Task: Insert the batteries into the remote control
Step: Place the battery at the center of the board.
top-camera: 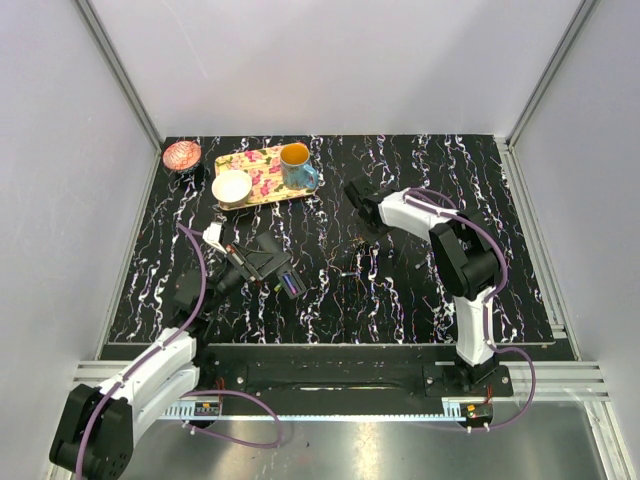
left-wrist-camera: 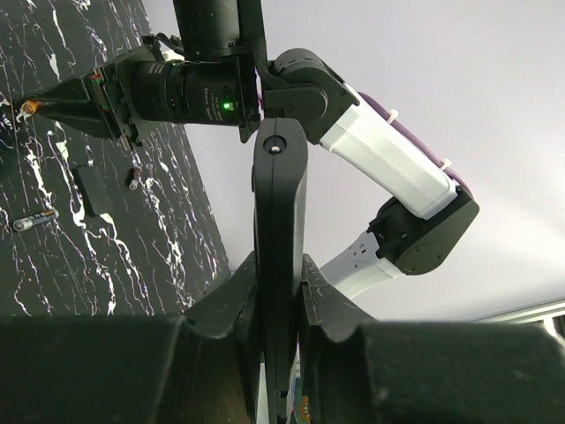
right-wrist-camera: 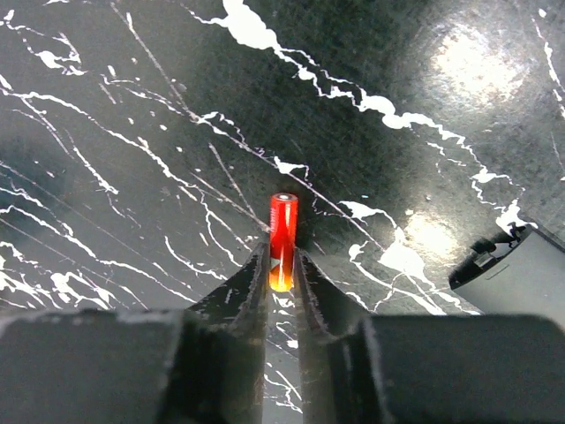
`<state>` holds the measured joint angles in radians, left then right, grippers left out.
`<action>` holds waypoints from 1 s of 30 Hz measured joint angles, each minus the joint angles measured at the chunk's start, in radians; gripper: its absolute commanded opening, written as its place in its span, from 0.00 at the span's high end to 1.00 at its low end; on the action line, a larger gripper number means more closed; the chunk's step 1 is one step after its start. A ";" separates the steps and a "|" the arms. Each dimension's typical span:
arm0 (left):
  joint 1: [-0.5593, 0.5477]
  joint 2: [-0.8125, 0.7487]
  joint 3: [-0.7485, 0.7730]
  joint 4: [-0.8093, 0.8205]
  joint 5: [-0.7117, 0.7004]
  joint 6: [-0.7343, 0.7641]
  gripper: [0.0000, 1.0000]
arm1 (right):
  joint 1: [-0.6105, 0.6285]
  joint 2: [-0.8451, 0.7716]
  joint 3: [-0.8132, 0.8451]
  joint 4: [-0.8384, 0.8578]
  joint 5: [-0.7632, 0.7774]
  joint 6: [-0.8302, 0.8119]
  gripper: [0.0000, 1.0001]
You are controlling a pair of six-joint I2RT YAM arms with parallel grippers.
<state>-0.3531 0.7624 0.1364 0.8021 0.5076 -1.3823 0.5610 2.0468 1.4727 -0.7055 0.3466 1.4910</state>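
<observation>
My left gripper (top-camera: 258,262) is shut on the remote control (top-camera: 276,266), a flat black slab held edge-on above the table; in the left wrist view the jaws (left-wrist-camera: 281,265) clamp its lower end (left-wrist-camera: 281,203). Coloured batteries (top-camera: 291,283) show in its recess. My right gripper (right-wrist-camera: 282,258) is shut on a red-orange battery (right-wrist-camera: 282,231), held flat at the black marbled table; in the top view the gripper (top-camera: 365,215) is right of the remote. A loose battery (left-wrist-camera: 33,220) and a small black flat piece (left-wrist-camera: 88,190) lie on the table.
A floral yellow tray (top-camera: 262,178) at the back left holds a blue mug (top-camera: 296,165) and a white bowl (top-camera: 231,186). A pink bowl (top-camera: 182,155) sits beside it. A dark grey-black object (right-wrist-camera: 516,274) lies right of the right gripper. White walls enclose the table.
</observation>
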 measured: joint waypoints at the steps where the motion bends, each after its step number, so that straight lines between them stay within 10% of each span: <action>1: 0.000 0.000 0.000 0.000 0.000 0.000 1.00 | 0.000 0.000 -0.002 0.000 0.000 0.000 0.68; 20: 0.000 -0.002 -0.009 -0.001 0.001 -0.008 1.00 | 0.022 -0.032 -0.009 -0.001 -0.028 -0.136 0.37; 25: 0.000 -0.013 -0.009 -0.001 0.002 -0.007 1.00 | 0.034 -0.169 -0.043 0.023 -0.051 -0.375 0.35; 30: 0.000 -0.036 -0.009 -0.002 0.002 -0.006 1.00 | 0.033 -0.353 -0.167 0.145 -0.114 -0.829 0.04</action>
<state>-0.3531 0.7261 0.1276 0.8005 0.5091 -1.3888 0.5938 1.6936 1.3052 -0.5602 0.2321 0.6621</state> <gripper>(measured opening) 0.200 0.827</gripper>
